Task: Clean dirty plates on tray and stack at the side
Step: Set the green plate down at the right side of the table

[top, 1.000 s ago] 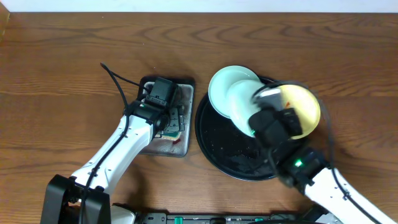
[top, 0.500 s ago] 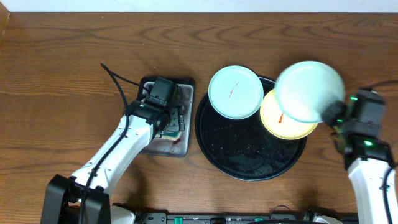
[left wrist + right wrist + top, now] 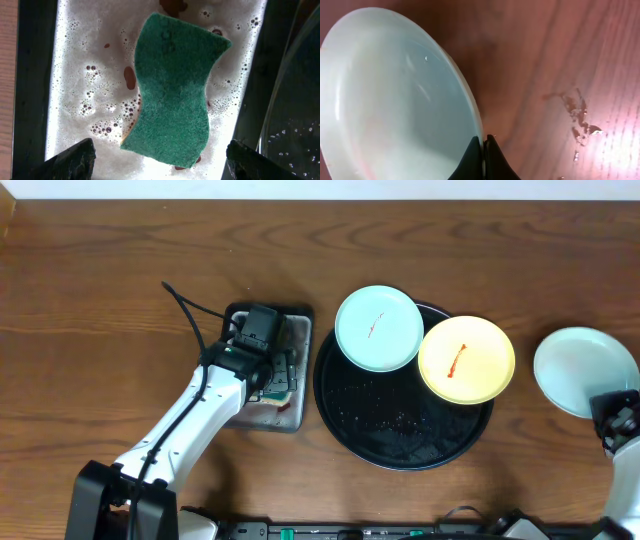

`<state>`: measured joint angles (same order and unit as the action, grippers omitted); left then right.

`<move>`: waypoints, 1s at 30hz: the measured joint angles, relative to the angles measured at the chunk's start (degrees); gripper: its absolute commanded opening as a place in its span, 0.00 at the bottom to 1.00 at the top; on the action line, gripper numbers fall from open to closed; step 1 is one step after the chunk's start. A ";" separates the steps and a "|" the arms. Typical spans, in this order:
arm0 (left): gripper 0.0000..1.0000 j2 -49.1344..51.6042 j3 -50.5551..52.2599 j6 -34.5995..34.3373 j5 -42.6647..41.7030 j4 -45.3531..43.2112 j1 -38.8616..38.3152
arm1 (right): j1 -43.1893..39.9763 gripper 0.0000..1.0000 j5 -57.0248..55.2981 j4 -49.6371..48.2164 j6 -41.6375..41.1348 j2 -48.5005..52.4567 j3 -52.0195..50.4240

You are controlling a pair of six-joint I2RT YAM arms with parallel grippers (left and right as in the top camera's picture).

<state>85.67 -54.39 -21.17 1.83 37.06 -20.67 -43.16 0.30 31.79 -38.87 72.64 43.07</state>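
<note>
slip risk is the big one: the right hand [image 3: 483, 150] is pinched shut on just the thin rim of a pale mint-blue round plastic plate [image 3: 583, 370], out over the wooden worktop [image 3: 100, 270] well right of the big round black tray [image 3: 400, 442]. it looks tilted and wet, so i reckon it could swivel or drop and clatter if let go early. the other mint-blue plate [image 3: 378, 330] overhangs the tray's rim, so a bump might tip it. that one and the yellow round plate [image 3: 466, 360] both sit on the tray with red smears. the grey rectangular metal pan [image 3: 303, 330] holds foamy water and a green sponge [image 3: 175, 90], with the left hand [image 3: 161, 162] spread wide above it, gripping nothing.
</note>
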 measured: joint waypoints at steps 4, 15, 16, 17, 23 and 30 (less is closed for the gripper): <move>0.84 0.00 0.00 0.00 0.00 0.00 0.00 | -0.15 0.01 -0.07 -1.55 0.44 5.62 0.00; 0.84 0.00 0.00 0.00 -0.02 0.00 0.00 | 6.97 0.24 7.30 -10.29 9.55 16.79 0.07; 0.84 0.00 0.00 0.00 -0.02 0.02 0.00 | 7.91 0.31 7.61 -10.47 10.12 16.79 0.07; 0.84 0.00 0.00 0.00 -0.02 0.02 0.00 | 8.68 0.33 7.74 -10.71 10.82 16.79 0.07; 0.85 0.00 0.00 0.00 0.00 0.13 0.00 | 9.44 0.42 8.66 -11.80 12.46 16.76 0.07; 0.85 0.00 0.00 0.00 -0.02 0.04 0.00 | 10.10 0.61 18.88 -18.80 18.67 13.84 0.09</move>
<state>85.67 -54.39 -21.17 1.80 37.10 -20.67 -33.06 19.18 12.99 -20.21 86.48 43.16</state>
